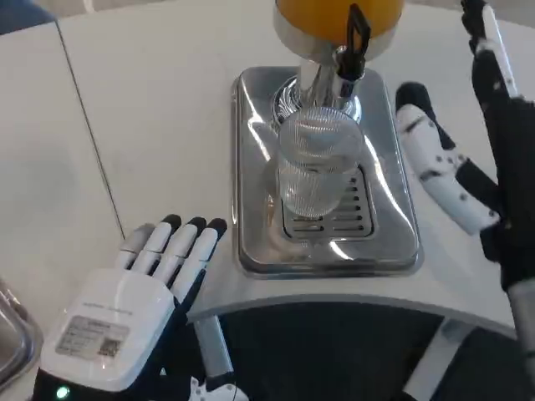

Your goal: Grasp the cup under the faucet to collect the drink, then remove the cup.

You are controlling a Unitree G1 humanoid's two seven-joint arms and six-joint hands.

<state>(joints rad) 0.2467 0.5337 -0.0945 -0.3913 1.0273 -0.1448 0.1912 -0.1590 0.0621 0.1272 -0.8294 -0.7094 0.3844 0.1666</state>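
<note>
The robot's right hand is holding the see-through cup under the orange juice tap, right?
Not quite. The cup does stand under the tap of the orange juice dispenser, but the right hand is open beside it, not holding it. The head view shows a gap between that hand and the cup.
</note>
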